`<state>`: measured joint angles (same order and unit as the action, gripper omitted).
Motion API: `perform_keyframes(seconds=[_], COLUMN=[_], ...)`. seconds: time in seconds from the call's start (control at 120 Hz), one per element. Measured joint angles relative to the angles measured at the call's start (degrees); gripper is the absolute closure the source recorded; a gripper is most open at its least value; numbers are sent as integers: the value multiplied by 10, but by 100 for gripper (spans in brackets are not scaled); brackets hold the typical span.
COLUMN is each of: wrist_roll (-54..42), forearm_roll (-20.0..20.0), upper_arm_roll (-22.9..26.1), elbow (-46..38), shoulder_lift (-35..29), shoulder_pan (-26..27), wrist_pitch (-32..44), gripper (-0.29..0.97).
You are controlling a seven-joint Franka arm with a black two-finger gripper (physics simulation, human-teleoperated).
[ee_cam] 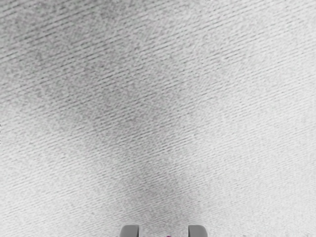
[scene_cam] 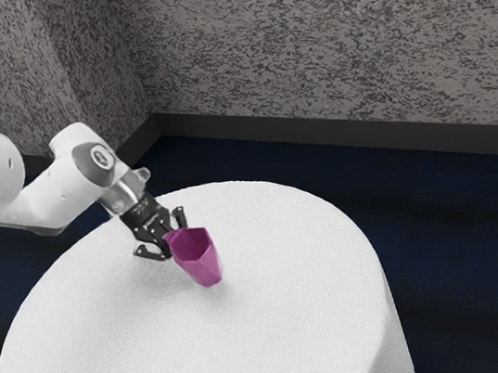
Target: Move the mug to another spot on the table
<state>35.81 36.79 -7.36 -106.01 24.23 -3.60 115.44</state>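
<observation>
Speckled grey walls (scene_cam: pixel 320 35), navy floor (scene_cam: pixel 458 202), white table (scene_cam: pixel 280 332)

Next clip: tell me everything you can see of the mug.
The mug is magenta with flat, faceted sides and looks like matte plastic; no handle shows. It is tilted, with its open rim up toward the exterior view's left and its narrower base down by the white table. The black gripper grips its rim. I cannot tell whether the base touches the table.

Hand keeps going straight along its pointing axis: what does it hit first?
Apart from the magenta mug that the hand grips at the rim, the white tablecloth just beneath. The gap looks small, but depth is unclear.
</observation>
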Motion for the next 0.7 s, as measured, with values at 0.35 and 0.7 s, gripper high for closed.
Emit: perform_keyframes(seconds=[0.35,0.7], wrist_roll=[-126,-263], forearm_roll=[-221,-370], upper_arm_roll=[18,105], elbow=[282,453], shoulder_lift=[158,280], shoulder_pan=[0,-19], wrist_pitch=[-249,-370], gripper=[70,70])
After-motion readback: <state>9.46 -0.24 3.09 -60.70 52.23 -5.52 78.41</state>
